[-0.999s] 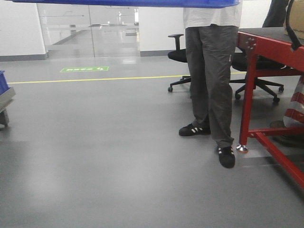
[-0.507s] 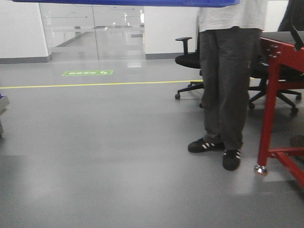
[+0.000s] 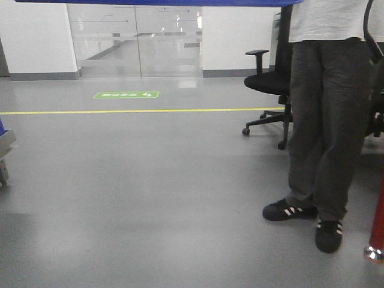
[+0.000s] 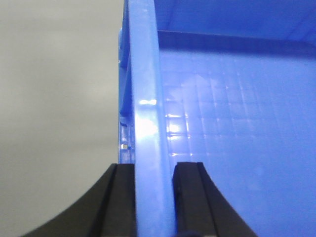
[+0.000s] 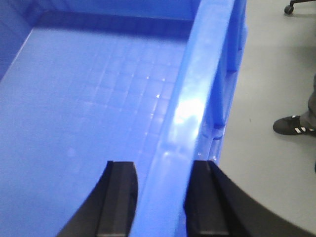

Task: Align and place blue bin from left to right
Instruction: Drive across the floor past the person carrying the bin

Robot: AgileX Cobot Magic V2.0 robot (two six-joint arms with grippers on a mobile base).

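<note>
The blue bin (image 4: pixel 237 123) hangs above the floor, held by both rims. In the left wrist view my left gripper (image 4: pixel 154 197) is shut on the bin's left rim, one black finger (image 4: pixel 123 197) outside the wall and one inside. My right gripper (image 5: pixel 163 197) is likewise shut on the right rim of the bin (image 5: pixel 89 98), whose gridded floor is bare. The front view shows only the bin's lower edge (image 3: pixel 156 2) as a blue strip along the top.
A person (image 3: pixel 327 120) in grey trousers stands at the right, close ahead. Behind them is a black office chair (image 3: pixel 270 81). A red table foot (image 3: pixel 375 252) sits at the lower right corner. A cart edge (image 3: pixel 5 144) shows at far left. A yellow line (image 3: pixel 138 111) crosses the floor.
The whole front view has slid rightward: person and chair moved right in frame, the red table almost left it. Both grippers keep their hold on the bin.
</note>
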